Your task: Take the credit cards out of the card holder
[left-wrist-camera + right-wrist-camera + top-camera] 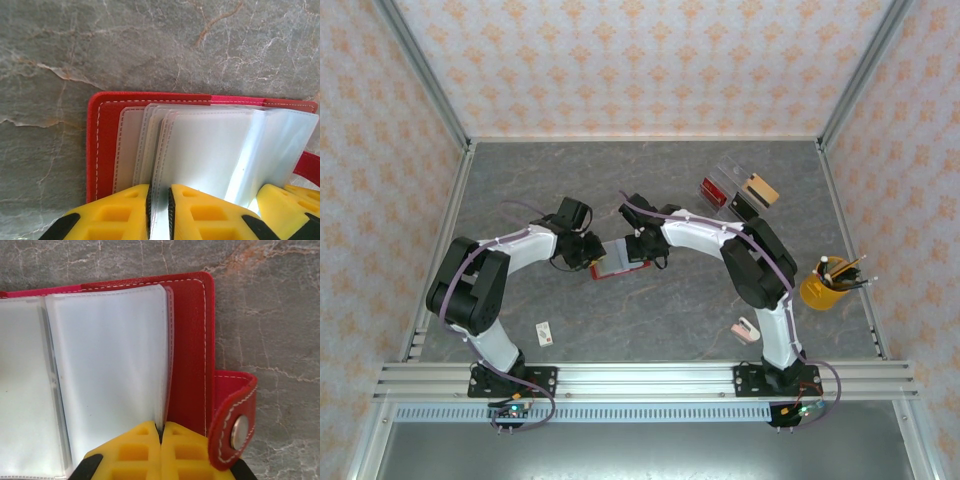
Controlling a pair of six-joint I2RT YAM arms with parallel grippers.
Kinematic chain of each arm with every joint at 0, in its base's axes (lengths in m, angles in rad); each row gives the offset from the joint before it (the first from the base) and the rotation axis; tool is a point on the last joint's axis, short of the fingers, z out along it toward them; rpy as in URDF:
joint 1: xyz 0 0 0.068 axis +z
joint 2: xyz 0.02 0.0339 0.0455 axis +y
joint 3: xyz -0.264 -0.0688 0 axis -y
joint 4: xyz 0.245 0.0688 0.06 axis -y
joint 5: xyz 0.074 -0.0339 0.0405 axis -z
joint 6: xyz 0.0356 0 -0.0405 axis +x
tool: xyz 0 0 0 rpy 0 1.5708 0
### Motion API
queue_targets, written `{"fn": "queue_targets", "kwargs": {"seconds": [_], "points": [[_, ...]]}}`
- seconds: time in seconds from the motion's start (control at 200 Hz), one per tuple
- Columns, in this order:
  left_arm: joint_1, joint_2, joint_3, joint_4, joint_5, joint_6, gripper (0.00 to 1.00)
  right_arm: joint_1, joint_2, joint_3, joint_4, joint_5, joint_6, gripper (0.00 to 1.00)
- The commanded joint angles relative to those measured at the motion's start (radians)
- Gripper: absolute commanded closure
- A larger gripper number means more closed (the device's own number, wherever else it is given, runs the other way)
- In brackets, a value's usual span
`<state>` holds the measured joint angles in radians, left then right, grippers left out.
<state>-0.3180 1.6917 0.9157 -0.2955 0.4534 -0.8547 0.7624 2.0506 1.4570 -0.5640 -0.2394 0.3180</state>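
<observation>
1. The small flat red leather-like bifold card holder (pixel 616 268) lay open on the grey marbled table (pixel 620 180), near its middle and between the two grippers. In the top view its long axis ran left to right.
2. Its clear, frosted plastic sleeves (pixel 210 150) fanned up from the red cover (pixel 102 145). In the right wrist view a red strap with a metal snap (pixel 239 426) stuck out from the cover's right-hand edge.
3. The left gripper (pixel 160 202) sat at the holder's left half with its yellow fingers (pixel 122 212) drawn narrow, the edge of a sleeve between them.
4. The right gripper (pixel 161 432) sat at the right half, its yellow fingers (pixel 137 450) pressed together on the right-hand edge of another sleeve (pixel 110 370).
5. Well apart, toward the far right of the table, a yellowish-tan rectangular plastic credit card (pixel 761 190) lay in a clear plastic tray (pixel 732 172), with a small dark-red block (pixel 713 192) also in the tray.
6. A yellow cup of pens (pixel 823 288) stood near the right wall, and a tiny white card with a red mark (pixel 546 332) lay close to the left arm's base.
</observation>
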Motion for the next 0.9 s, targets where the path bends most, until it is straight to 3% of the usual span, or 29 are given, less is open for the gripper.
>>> {"fn": "queue_targets", "kwargs": {"seconds": [0.0, 0.636, 0.896], "points": [[-0.009, 0.002, 0.032, 0.027, 0.081, 0.041, 0.81, 0.012, 0.023, -0.019, 0.012, -0.037, 0.019, 1.0], [-0.009, -0.09, 0.038, -0.031, 0.105, 0.106, 0.82, 0.012, 0.026, -0.031, 0.013, -0.024, 0.029, 1.0], [-0.015, -0.081, 0.032, 0.054, 0.198, 0.092, 0.82, 0.008, -0.004, -0.057, 0.043, -0.056, 0.054, 1.0]]}}
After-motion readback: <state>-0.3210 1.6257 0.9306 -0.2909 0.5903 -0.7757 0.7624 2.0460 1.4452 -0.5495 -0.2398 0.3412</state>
